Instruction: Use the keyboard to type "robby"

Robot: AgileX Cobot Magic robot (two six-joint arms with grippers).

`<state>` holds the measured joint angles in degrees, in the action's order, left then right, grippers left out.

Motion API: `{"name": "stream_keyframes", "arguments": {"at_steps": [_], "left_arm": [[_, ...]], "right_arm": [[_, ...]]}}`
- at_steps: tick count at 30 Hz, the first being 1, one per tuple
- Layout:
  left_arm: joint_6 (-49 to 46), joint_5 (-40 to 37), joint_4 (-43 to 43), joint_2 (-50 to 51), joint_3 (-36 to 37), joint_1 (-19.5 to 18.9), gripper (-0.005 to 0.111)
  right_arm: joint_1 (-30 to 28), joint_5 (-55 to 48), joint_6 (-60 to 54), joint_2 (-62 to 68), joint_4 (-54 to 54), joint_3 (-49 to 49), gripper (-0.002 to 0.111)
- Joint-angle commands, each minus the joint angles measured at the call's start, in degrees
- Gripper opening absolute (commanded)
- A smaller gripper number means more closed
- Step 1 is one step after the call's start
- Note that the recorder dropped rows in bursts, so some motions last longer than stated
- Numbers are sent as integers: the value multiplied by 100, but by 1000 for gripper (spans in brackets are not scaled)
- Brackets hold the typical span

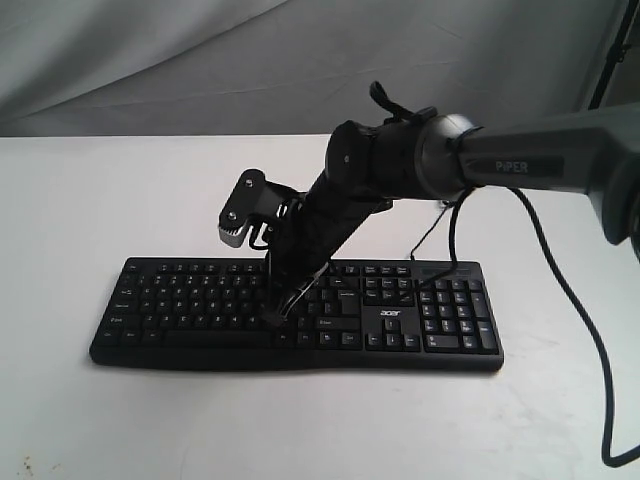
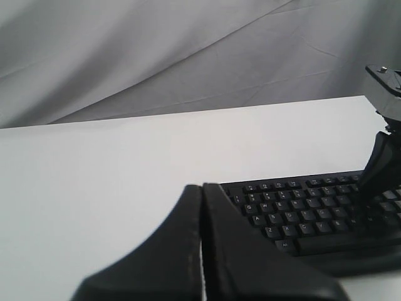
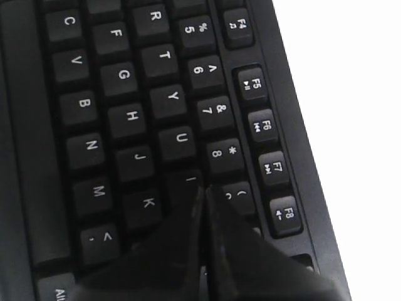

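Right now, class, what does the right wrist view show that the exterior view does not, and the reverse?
Only the right wrist view: readable key legends, with the right gripper shut, its tip near the I key. Only the exterior view: the number pad, the acer logo and the arm marked PIPER. Both: the black keyboard and that gripper at its letter keys.

white table point(image 1: 80, 420) — smooth, matte — with a wrinkled grey cloth backdrop point(image 1: 150, 60) hanging behind it.
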<state>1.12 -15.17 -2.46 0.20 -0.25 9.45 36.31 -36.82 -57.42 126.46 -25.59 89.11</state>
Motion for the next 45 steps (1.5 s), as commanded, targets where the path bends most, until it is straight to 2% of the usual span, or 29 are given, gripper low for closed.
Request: {"name": "stream_keyframes", "arguments": {"at_steps": [1,26,33,45], "left_arm": [[16,31,-27,-20,25,36,0],[16,31,-27,-20,25,36,0],[16,31,-27,-20,25,36,0],[16,31,-27,-20,25,36,0]], "right_arm": [[-46,22,-38,-5,-9,-10,0],[31,49,-49,-223,-7,3,0],[317,54,-878,-207,-915,56,0],[637,58,-1182,-55,-1105,96,0]]}}
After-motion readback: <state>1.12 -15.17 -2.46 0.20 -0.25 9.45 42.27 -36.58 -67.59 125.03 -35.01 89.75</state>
